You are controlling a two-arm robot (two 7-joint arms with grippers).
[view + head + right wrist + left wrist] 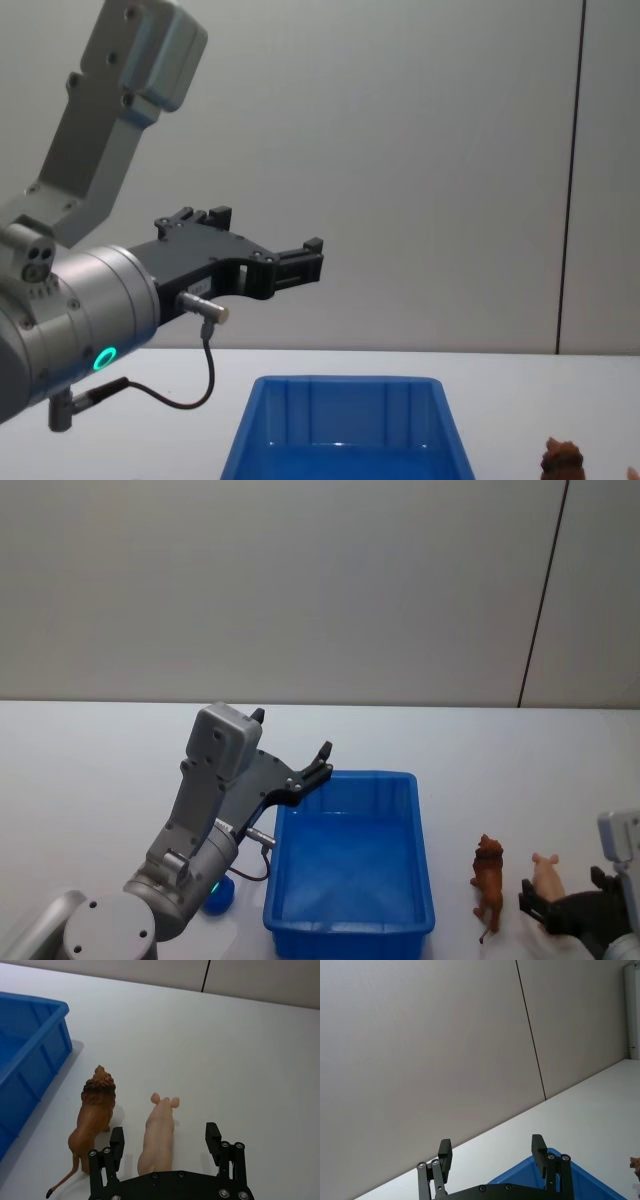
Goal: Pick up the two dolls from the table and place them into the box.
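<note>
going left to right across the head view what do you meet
left hand → blue box → brown lion doll → pink pig doll; the right hand straddles it, so unplaced

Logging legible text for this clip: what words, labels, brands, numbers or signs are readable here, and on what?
None: no readable text in any view.
The box: plain blue, no label or number.
The lion doll and pig doll: no markings.
The left gripper and right gripper: plain black, no brand.
The green light ring on the left arm: a light, no characters.
</note>
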